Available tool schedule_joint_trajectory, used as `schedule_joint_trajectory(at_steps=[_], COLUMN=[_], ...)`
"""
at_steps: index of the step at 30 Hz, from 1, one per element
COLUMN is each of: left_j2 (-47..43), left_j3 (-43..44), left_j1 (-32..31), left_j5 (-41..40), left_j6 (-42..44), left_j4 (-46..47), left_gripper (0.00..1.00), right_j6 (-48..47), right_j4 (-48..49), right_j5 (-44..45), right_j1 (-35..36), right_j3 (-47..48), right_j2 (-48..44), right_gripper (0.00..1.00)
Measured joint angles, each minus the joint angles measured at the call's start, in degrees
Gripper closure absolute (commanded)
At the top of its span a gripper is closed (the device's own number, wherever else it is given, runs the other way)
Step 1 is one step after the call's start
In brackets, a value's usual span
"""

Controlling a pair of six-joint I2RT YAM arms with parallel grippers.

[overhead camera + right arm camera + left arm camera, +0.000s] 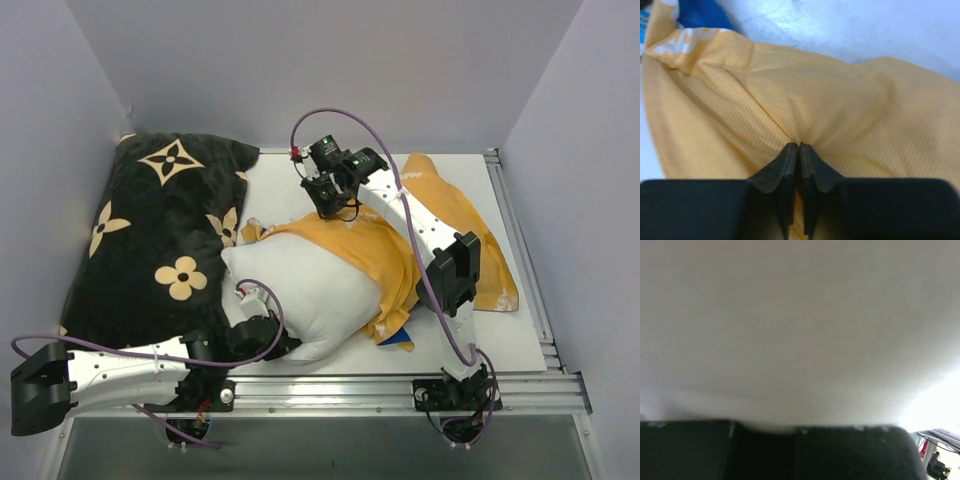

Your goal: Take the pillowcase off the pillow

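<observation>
The white pillow (300,290) lies in the middle of the table, its near-left half bare. The orange-yellow pillowcase (400,240) is bunched over the pillow's far-right part and spreads out to the right, with a blue bit showing at its near edge (397,338). My right gripper (330,205) is shut, pinching a fold of the pillowcase (765,95) at its far-left end; the fingertips (799,146) meet on the cloth. My left gripper (262,335) is at the pillow's near-left corner. In the left wrist view the pillow (800,330) fills the frame and hides the fingertips (765,427).
A black cushion with tan flowers (160,240) lies on the left, touching the pillow. Grey walls close in the left, back and right. Metal rails run along the near edge (400,385) and the right edge (520,250). White table surface (300,180) shows behind the pillowcase.
</observation>
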Motion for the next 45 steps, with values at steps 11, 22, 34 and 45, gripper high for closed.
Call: schedule_joint_trajectory(at_steps=[11,22,34,45], left_j2=[0.35,-3.28,-11.17,-7.45], left_j3=[0.7,14.43,38.73,44.48], left_j1=[-3.39,-7.74,10.91,19.91], left_j5=[-3.32,-12.5,-21.75,-23.28], left_j6=[-1.18,1.25,20.28,30.38], left_j4=[0.09,-13.42,-38.45,-44.19], left_gripper=[1.0,1.0,1.0,1.0], right_j6=[13.73,23.41,27.91,30.69], right_j4=[-2.23,-9.79,-9.77,-8.04], right_j5=[13.55,11.32,6.05,-3.41], right_j1=[-10.49,-27.65,-29.59,-31.28], right_j3=[3.23,10.8,13.7,13.77], right_j2=[1.53,6.27,6.78,6.78], right_gripper=[1.0,1.0,1.0,0.93])
